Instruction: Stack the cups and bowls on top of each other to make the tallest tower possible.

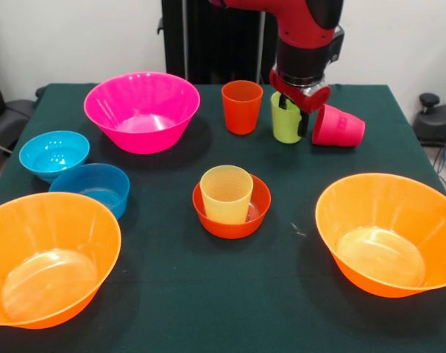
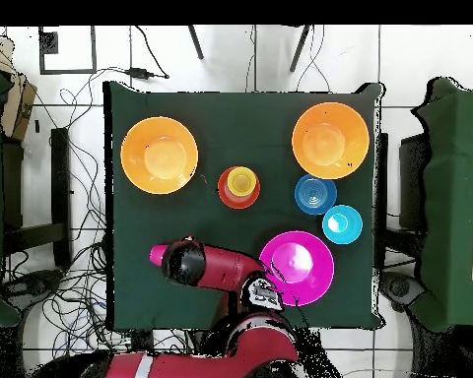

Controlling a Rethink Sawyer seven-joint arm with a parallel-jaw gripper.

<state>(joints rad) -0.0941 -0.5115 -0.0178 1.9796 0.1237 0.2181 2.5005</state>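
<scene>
Green-clothed bench [image 1: 208, 294]: all ten vessels are carried on it.
Orange bowls: two large ones are set at the near corners in the front view, one at picture left [image 1: 46, 257] and one at picture right [image 1: 388, 232], both upright and empty.
Magenta bowl [image 1: 142, 110]: placed upright toward the far side, picture left of the cups.
Blue bowls: the light blue one [image 1: 54, 154] and the darker blue one [image 1: 94, 187] are seen just beside each other, between the magenta bowl and the left orange bowl.
Red-orange bowl [image 1: 230, 209]: located at the bench's middle; the pale yellow cup [image 1: 226, 193] is held inside it, upright.
Orange cup [image 1: 242, 107]: stood upright at the far side.
Lime green cup [image 1: 286, 118]: stood upright just beside the orange cup.
Red-pink cup [image 1: 338, 126]: laid on its side next to the green cup.
Hand [image 1: 295, 114]: lowered over the lime green cup, whose wall is straddled by the dark fingers, one inside and one outside; whether it is pinched cannot be told.
</scene>
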